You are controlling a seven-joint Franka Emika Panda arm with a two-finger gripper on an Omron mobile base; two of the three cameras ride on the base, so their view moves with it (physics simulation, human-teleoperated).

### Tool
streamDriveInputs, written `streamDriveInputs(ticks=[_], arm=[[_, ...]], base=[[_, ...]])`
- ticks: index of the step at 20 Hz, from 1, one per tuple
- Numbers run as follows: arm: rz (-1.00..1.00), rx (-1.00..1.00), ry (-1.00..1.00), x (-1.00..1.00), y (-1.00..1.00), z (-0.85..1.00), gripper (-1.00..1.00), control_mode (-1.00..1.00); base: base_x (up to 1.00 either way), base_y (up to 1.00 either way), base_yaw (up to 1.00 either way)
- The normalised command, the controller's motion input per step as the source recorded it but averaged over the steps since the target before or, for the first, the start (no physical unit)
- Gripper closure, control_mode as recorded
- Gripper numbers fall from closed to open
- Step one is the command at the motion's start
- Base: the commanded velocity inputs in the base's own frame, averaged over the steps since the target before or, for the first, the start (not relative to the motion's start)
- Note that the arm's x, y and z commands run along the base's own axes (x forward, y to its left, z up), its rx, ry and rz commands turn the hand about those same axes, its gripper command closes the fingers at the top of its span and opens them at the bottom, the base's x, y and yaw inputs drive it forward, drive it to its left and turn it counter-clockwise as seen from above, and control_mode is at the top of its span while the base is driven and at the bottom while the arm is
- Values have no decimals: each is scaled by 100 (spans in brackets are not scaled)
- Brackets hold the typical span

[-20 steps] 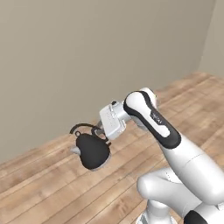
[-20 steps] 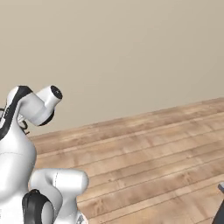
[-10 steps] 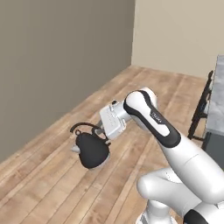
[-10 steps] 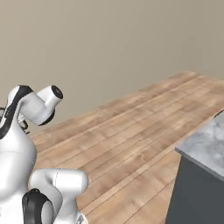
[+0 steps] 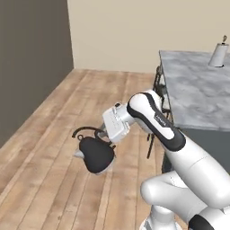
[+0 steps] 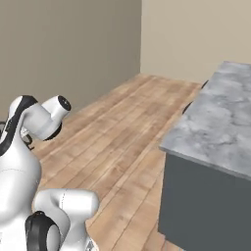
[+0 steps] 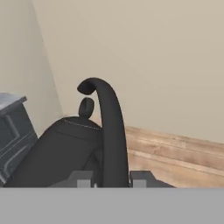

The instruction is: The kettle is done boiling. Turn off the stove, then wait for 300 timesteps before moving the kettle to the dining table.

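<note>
Now, claw (image 7: 105, 180): closed on the kettle's (image 5: 95, 154) loop handle, holding it up over the wood floor.
Kettle: looks hard, smooth, maybe heavy with water; the handle is the best place to hold.
Table (image 5: 202, 94): farther off, right.

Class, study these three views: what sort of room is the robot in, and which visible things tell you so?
Probably a kitchen-dining room: a large marble dining table, a black kettle held in the gripper, and a wooden plank floor.
</note>
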Motion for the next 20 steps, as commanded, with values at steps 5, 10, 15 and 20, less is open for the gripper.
streamDriveInputs(ticks=[5,10,15,20], arm=[[0,0,0,0,0,0,100,100],[0,0,0,0,0,0,100,100],[0,0,0,0,0,0,100,100],[0,0,0,0,0,0,100,100]], base=[[40,36,-53],[58,50,-51],[65,56,-49],[63,60,-48]])
